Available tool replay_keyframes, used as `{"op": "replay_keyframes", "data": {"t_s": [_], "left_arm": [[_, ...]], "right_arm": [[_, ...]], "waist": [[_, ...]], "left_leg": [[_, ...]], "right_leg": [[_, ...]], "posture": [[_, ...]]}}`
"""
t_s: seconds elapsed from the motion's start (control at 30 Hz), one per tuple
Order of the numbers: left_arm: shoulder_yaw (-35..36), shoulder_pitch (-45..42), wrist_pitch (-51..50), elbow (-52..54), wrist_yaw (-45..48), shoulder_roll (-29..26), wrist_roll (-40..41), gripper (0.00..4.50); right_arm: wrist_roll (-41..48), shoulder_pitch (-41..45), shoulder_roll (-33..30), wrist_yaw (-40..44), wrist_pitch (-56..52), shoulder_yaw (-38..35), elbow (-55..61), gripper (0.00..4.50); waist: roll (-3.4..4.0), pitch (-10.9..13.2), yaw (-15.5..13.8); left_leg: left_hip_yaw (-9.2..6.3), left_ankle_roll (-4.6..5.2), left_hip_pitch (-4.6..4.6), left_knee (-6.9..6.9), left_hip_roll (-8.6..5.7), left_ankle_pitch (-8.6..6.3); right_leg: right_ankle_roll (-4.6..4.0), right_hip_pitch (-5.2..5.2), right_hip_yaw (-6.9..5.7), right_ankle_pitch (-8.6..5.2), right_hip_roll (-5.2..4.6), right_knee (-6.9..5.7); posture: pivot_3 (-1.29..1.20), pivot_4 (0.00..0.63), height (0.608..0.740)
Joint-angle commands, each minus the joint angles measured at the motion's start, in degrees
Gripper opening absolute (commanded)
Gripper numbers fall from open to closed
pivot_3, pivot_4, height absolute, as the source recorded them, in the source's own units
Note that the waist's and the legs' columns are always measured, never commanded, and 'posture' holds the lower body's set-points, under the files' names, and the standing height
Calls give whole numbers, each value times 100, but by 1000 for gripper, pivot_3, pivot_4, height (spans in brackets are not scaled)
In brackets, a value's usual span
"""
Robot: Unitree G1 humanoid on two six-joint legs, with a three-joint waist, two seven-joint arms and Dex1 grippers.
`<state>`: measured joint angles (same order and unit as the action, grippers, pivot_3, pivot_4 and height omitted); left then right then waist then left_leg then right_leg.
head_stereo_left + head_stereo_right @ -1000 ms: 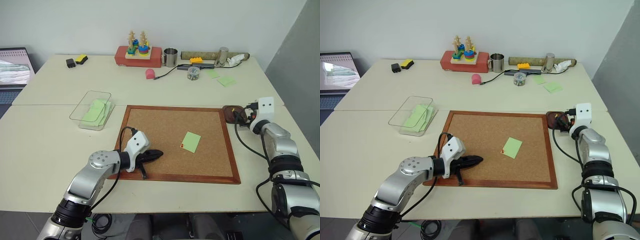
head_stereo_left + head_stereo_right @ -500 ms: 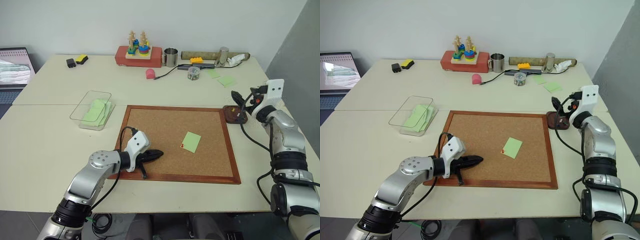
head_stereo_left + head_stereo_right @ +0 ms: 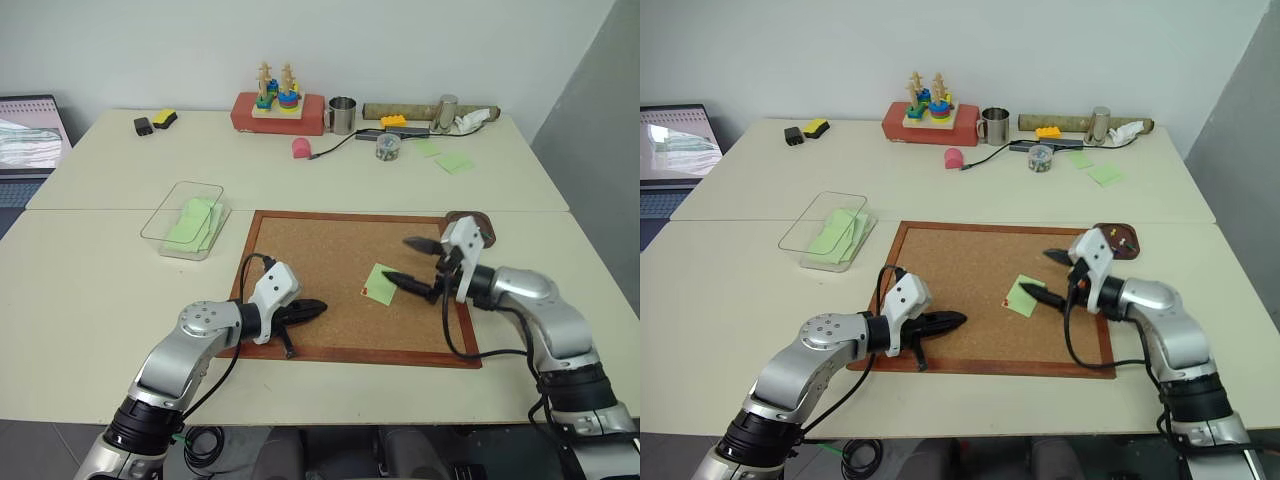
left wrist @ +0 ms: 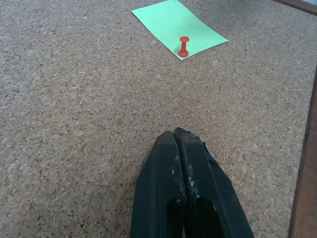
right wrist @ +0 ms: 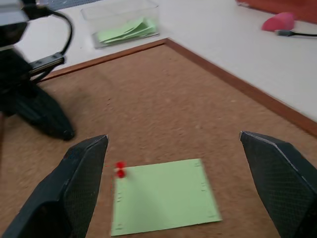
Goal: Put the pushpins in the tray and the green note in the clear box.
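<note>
Head view: my right gripper [image 3: 422,262] gapes empty beside the green note [image 3: 382,284] on the corkboard [image 3: 330,250], left wrist: my left gripper [image 4: 179,136] is shut, empty, right wrist: I should pinch the red pushpin [image 5: 119,169] by its head first.

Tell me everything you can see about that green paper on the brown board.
The green note is a thin, light green square of paper lying flat on the corkboard, right of its middle. A red pushpin stands in one corner, pinning it down. Small holes dot its other corners. The right gripper hovers open beside it, not touching.
</note>
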<state>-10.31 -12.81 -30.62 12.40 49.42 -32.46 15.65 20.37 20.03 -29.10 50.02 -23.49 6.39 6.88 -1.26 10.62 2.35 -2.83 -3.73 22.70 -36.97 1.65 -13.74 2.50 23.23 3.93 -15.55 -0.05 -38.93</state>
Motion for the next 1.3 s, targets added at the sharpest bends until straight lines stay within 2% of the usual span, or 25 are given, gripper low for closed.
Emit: {"op": "replay_keyframes", "data": {"t_s": [0.03, 0.37, 0.4, 0.77, 0.93, 1.07, 1.3], "left_arm": [[-122, 37, -21, -32, 63, -22, -29, 0], [-114, 33, -6, -31, 58, -32, -40, 0], [-112, 39, -6, -24, 56, -34, -39, 0], [-74, 77, 12, -9, 21, -39, -43, 0], [-67, 98, 6, 18, 26, -62, -32, 0], [-62, 84, 5, 7, 29, -69, -34, 0], [-54, 65, 0, -8, 36, -80, -33, 0]], "right_arm": [[-137, -10, 156, -24, 104, 276, 232, 4449], [-573, 152, 470, -50, 479, 614, -445, 4449], [-596, 159, 484, -42, 518, 616, -496, 4084], [-786, 275, 616, 41, 768, 680, -812, 1915], [-901, 277, 615, 73, 868, 763, -917, 786], [-961, 286, 613, 92, 939, 817, -945, 76], [-676, 306, 660, 157, 751, 564, -750, 27]], "waist": [[0, 0, 0], [-1, -1, -10], [-1, -1, -12], [-1, -1, -12], [-1, -1, -12], [-1, -1, -13], [-1, 0, -13]], "left_leg": [[0, 0, 0, 0, 0, 0], [-1, 0, 0, 0, 0, 0], [-1, 0, 0, 0, 0, 0], [-1, 0, 0, 1, 0, 0], [-1, 0, 0, 0, 0, 0], [-2, 0, 0, 0, 0, 0], [-2, 0, 0, 0, 0, 0]], "right_leg": [[0, 0, 0, 0, 0, 0], [0, 0, -2, 0, 0, 1], [0, 0, -2, 0, 0, 1], [0, 0, -3, 0, 0, 1], [0, 0, -2, 0, 0, 0], [0, 0, -2, 0, 0, 0], [0, 0, -2, 0, 0, 0]], "posture": [[0, 150, 740], [0, 150, 740], [0, 150, 740], [0, 150, 740], [0, 150, 740], [0, 150, 740], [0, 150, 740]]}}
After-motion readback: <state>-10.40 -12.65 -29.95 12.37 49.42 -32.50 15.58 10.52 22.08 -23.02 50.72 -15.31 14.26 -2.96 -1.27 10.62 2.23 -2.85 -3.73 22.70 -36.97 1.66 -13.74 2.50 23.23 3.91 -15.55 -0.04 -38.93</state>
